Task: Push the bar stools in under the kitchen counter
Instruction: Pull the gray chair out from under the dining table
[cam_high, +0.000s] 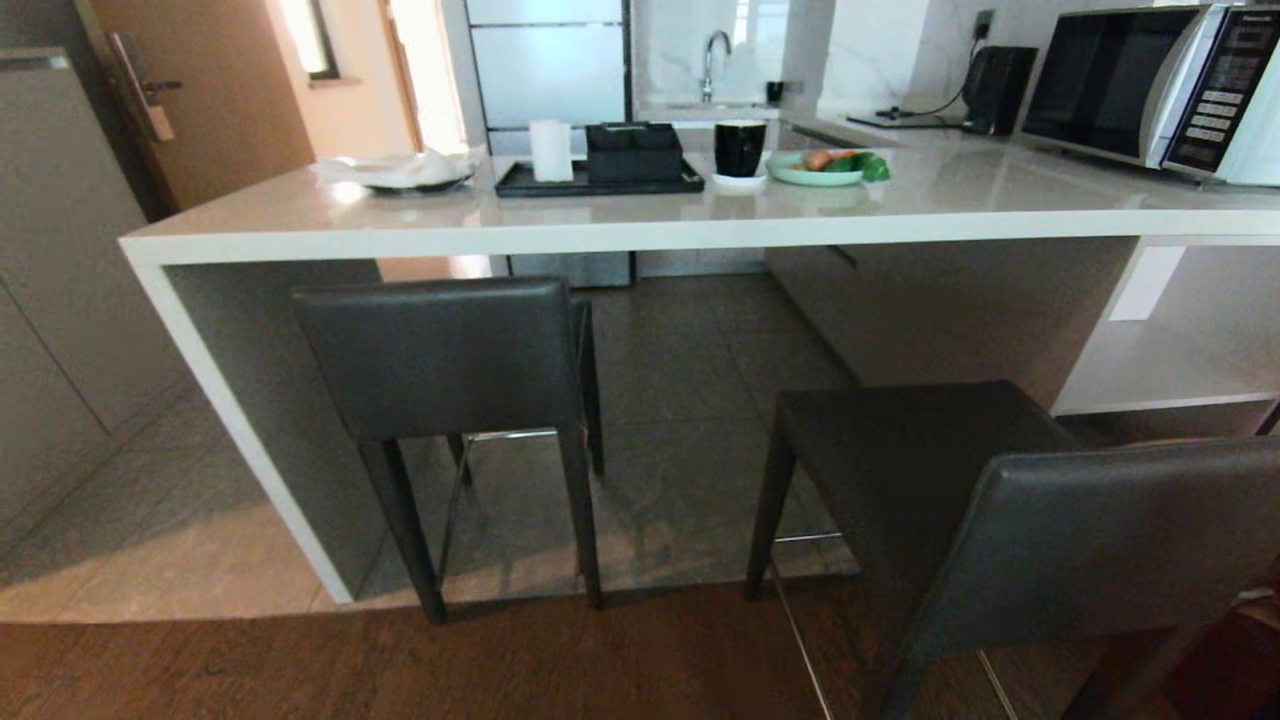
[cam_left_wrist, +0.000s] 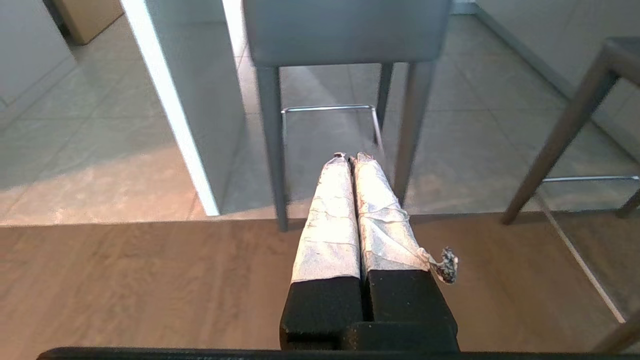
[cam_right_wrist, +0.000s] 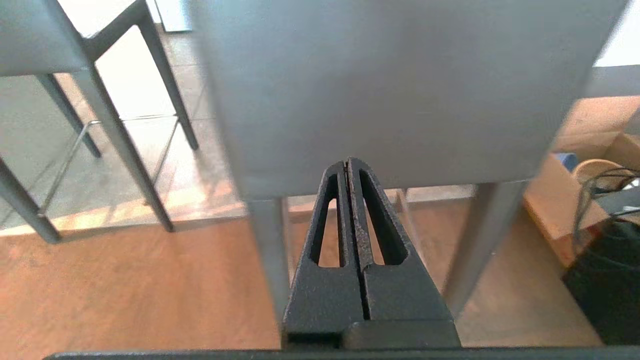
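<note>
Two dark grey bar stools face the kitchen counter (cam_high: 640, 232). The left stool (cam_high: 445, 355) stands close to the counter edge, its backrest just below the top. The right stool (cam_high: 1000, 500) stands farther out, with its seat and backrest in the open. Neither arm shows in the head view. My left gripper (cam_left_wrist: 350, 158), wrapped in pale tape, is shut and empty, hanging low some way back from the left stool (cam_left_wrist: 345, 35). Shut and empty too, my right gripper (cam_right_wrist: 347, 162) sits just behind the right stool's backrest (cam_right_wrist: 390, 90); whether they touch I cannot tell.
On the counter stand a black tray (cam_high: 600, 180) with a box and a cup, a black mug (cam_high: 740, 148), a green plate of food (cam_high: 818, 168) and a microwave (cam_high: 1150, 85). A white side panel (cam_high: 240, 420) closes the counter's left end. Cardboard boxes (cam_right_wrist: 575, 200) lie right of the right stool.
</note>
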